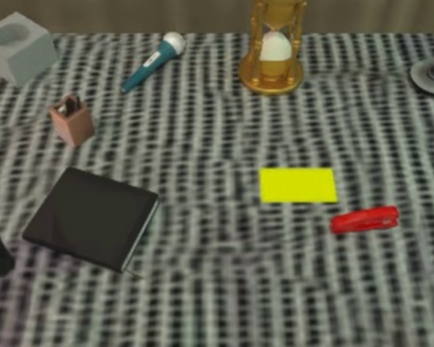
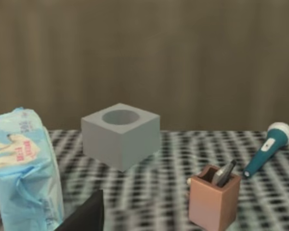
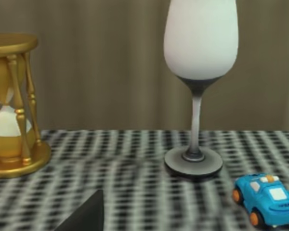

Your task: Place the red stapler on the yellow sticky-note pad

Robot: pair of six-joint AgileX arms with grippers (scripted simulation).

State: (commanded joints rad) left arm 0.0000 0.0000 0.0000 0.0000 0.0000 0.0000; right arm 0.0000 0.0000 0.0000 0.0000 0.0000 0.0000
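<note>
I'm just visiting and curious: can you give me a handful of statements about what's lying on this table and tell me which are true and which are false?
1. The stapler lies on the yellow pad. False: it lies on the cloth beside the pad's lower right corner.
2. The hourglass stands upright. True.
3. The notebook is on the right side of the table. False: it is on the left.
4. A microphone lies between the grey block and the hourglass. True.
5. The wine glass has tipped over. False: it stands upright.
</note>
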